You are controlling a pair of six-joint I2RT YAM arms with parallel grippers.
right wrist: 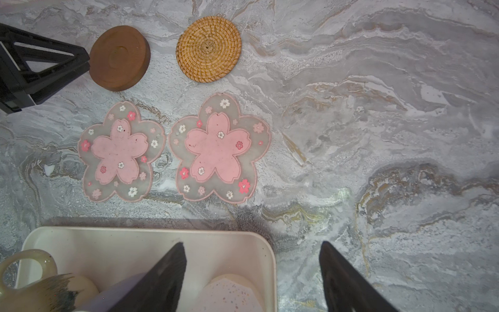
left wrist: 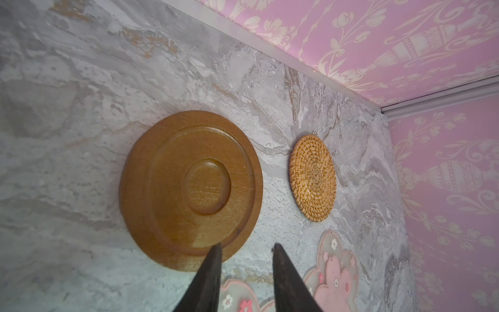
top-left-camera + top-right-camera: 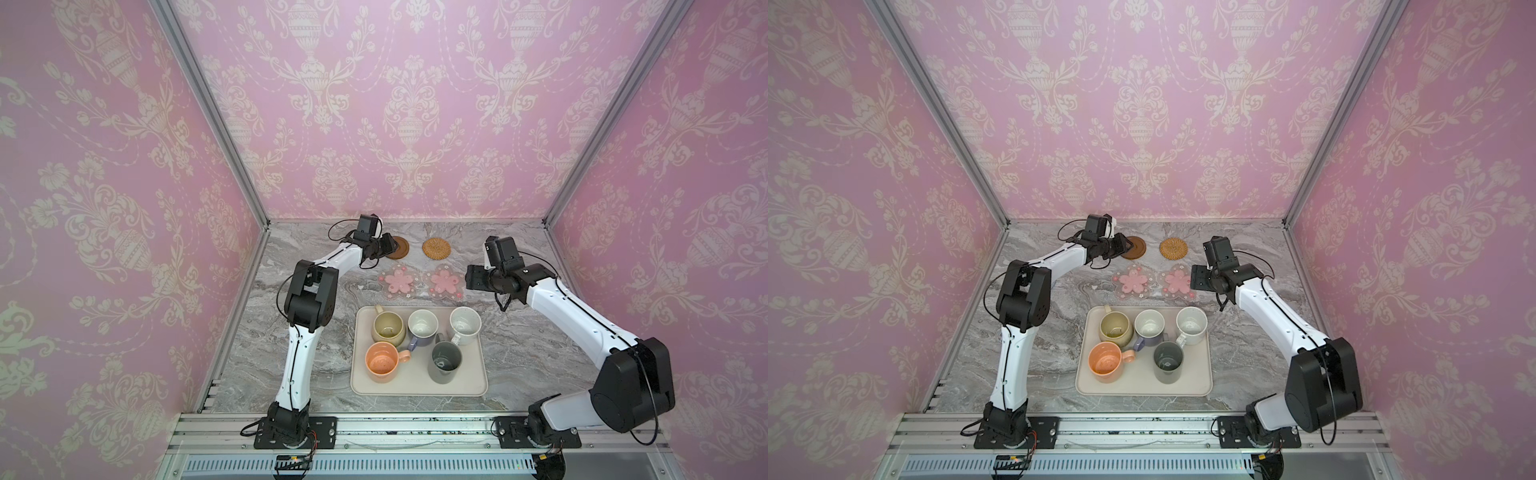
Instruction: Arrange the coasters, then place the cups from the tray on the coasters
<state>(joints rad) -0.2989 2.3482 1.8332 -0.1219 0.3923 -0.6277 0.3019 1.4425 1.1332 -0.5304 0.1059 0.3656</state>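
Four coasters lie at the back of the marble table: a brown disc (image 3: 400, 248) (image 2: 189, 186), a tan rattan round (image 3: 436, 248) (image 1: 208, 48), and two pink flowers (image 3: 398, 281) (image 3: 443, 281) in front of them. My left gripper (image 3: 390, 246) (image 2: 246, 244) is open just above the disc's near-left edge, nothing between its fingers. The cream tray (image 3: 415, 386) holds the olive (image 3: 388, 326), lavender (image 3: 422, 324), white speckled (image 3: 465, 324), peach (image 3: 381, 360) and dark grey (image 3: 446, 359) cups. My right gripper (image 3: 471, 278) (image 1: 252, 244) hangs open over the tray's far right corner.
Pink wallpapered walls with aluminium posts close in the table on the left, back and right. Bare marble lies to the right of the rattan coaster and on either side of the tray. Both arm bases sit on the front rail.
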